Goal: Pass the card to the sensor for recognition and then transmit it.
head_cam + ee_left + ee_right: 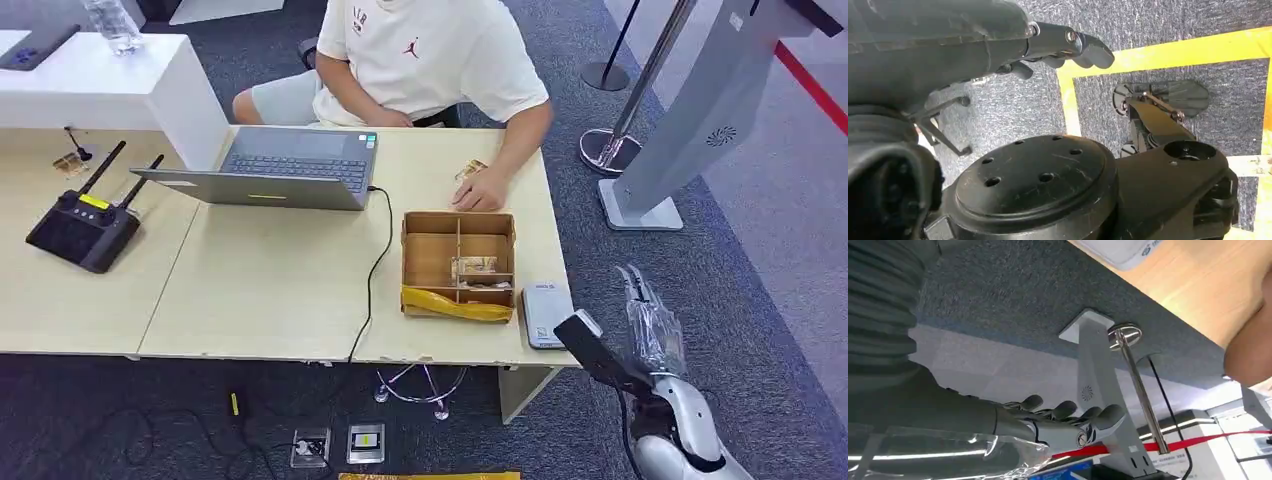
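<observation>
Grey carpet surrounds a pale wooden desk [270, 290] in the head view, with a person in a cream T-shirt [420, 55] seated behind it, one hand [482, 190] resting on the desktop. An open laptop [280, 168] sits near the far edge, and a black controller with antennas [85, 225] lies to its left. Right of the laptop stands a compartmented cardboard box [458, 265] with a card [474, 268] in one of its right-hand compartments and yellow tape along its near wall. Just beside the box, at the desk's near right corner, lies the white card sensor [545, 313]. The right hand [650, 320] hangs off the desk's right side, plastic-wrapped, fingers straight and holding nothing. From the left wrist view, the left hand [1058, 47] hangs over carpet marked with yellow floor tape [1168, 52], fingers extended and holding nothing. From the right wrist view, the right hand's fingers [1068, 415] are loosely extended and empty, with a grey kiosk stand [1098, 390], a chrome barrier post [1138, 385] and a corner of the sensor [1123, 250] on the desk beyond.
</observation>
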{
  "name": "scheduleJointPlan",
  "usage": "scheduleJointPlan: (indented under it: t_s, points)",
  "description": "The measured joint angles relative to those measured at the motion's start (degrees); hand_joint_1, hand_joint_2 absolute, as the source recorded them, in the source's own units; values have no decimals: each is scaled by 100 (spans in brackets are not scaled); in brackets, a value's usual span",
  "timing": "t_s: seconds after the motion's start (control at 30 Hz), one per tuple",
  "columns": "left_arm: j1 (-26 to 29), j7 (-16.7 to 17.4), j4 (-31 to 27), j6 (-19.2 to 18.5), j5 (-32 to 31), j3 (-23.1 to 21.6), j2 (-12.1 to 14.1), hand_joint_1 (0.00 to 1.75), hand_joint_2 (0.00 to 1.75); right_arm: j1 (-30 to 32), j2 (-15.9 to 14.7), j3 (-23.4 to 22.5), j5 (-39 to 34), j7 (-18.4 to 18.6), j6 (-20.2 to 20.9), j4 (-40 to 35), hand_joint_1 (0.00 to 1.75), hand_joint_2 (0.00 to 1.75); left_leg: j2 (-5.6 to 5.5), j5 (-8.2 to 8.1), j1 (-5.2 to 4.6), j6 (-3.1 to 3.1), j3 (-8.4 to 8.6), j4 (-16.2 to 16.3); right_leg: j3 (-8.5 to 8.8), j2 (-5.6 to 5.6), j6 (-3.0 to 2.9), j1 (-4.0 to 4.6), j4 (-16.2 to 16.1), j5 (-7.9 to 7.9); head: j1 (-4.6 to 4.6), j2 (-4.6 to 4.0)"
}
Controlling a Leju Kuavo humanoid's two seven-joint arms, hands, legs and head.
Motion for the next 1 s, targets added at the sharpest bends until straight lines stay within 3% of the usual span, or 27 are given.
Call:
scheduleJointPlan:
  t_s: [0.23, 0.7, 1.0]
  points:
    - [-34, 109, 2, 0, -149, -11, 0, 0, 0, 18, 92, 77, 94, -44, 166, 4, 0, 175, 2, 0, 0, 0, -1, 0, 1, 2, 0, 0, 1, 0, 2, 0]
    - [-167, 376, 0, 0, -350, -28, 0, 0, 0, -581, 826, 686, 396, -627, 444, 435, 0, 175, 2, 1, 5, 0, -2, -1, 0, 4, -1, 5, 3, 0, 2, 0]
    - [-185, 380, -2, 0, -354, -28, -2, 0, 0, -694, 944, 780, 402, -713, 446, 582, 0, 175, 0, 1, 6, 0, -4, -1, 1, 1, -1, 5, 3, 0, 2, 0]
